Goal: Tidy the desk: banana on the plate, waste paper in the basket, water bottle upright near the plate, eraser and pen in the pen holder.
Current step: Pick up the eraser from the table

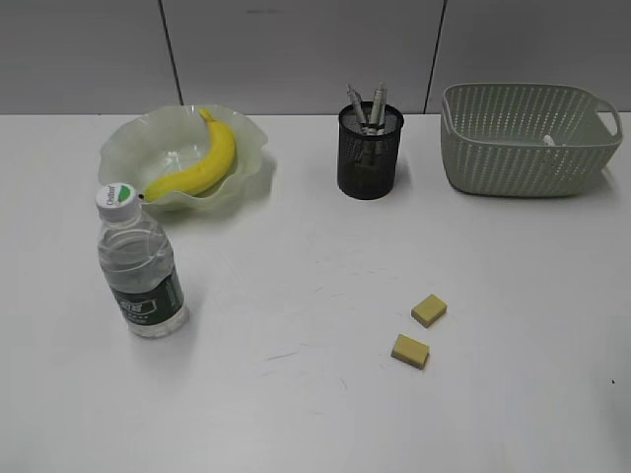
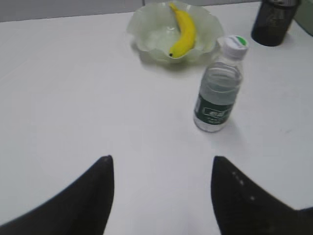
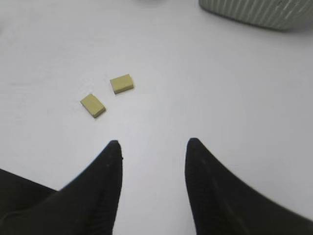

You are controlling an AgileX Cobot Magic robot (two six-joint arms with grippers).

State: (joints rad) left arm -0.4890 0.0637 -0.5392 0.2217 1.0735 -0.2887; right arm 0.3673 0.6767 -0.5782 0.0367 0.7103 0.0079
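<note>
1. Right gripper (image 3: 152, 152) is hovering empty, jaws spread, above the desk (image 1: 296, 394), just near of two yellow erasers (image 3: 93, 105) (image 3: 122, 83).
2. Left gripper (image 2: 161, 169) is likewise gaping, holding nothing, near of the upright bottle (image 2: 217, 93).
3. Banana (image 1: 202, 158) is lying in the plate (image 1: 123, 148); pens are standing in the holder (image 1: 370, 153).
4. Erasers are seemingly remaining: square the jaws across one's short sides, descending straight, avoiding nudging its neighbour.

Plain white desk (image 1: 296, 394) with a ruffled green plate (image 1: 128, 148) back left, bottle (image 1: 141, 266) standing in front of it, mesh pen holder (image 1: 370, 158), basket (image 1: 527, 143) back right, two yellow erasers (image 1: 420, 330) lying mid-desk.
</note>
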